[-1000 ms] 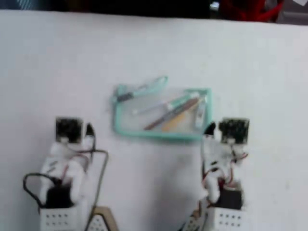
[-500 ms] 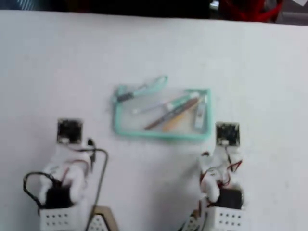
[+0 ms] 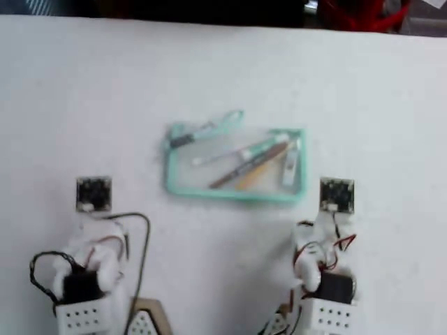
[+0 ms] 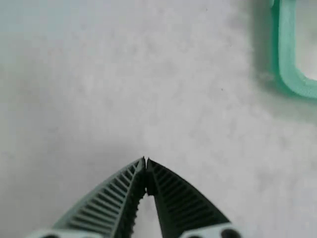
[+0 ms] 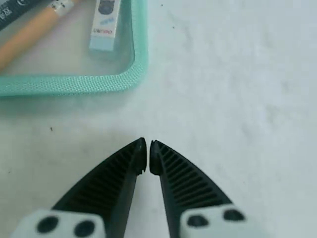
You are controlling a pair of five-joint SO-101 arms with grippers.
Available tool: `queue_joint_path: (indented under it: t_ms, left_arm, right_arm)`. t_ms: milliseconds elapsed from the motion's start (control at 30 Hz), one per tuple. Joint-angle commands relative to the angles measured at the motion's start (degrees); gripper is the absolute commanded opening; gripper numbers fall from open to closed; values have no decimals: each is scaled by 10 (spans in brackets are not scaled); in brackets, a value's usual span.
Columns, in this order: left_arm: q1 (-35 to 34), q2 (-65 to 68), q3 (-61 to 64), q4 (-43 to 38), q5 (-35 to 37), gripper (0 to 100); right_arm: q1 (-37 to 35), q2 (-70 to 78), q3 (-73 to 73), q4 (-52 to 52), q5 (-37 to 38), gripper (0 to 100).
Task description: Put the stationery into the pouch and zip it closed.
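High view: clear teal-edged pouch lies flat mid-table, its strap at the far-left corner. Inside it are 1 pen, 1 dark stick, 1 pencil and 1 eraser at the right end. No loose stationery on the table. Both arms sit near, 1 on each side of the pouch, apart from it.

Left wrist view: left gripper is clenched, tips meeting, nothing between them, over bare table. 1 teal pouch corner is near, not touched.

Right wrist view: right gripper is closed to a hairline gap, grasping nothing. The pouch's near-right corner is just beyond it, apart, with the eraser and pencil behind the clear wall.

Progress: stationery looks all in. The zip edge is too faint to tell if it is fully shut. If it is, the task looks done; else only zipping is left.
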Motion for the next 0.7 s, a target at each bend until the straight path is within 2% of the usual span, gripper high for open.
queue_joint_path:
  t_ms: [0,100,667]
  left_arm:
    - [-4,-1,1,10,-3,24]
    - [-2,-1,1,10,-2,24]
    - [-4,0,1,9,-1,24]
  right_arm:
    - [-31,-1,4,21,1,20]
    - [-41,-1,-2,51,0,19]
    - [-43,-1,-2,51,0,20]
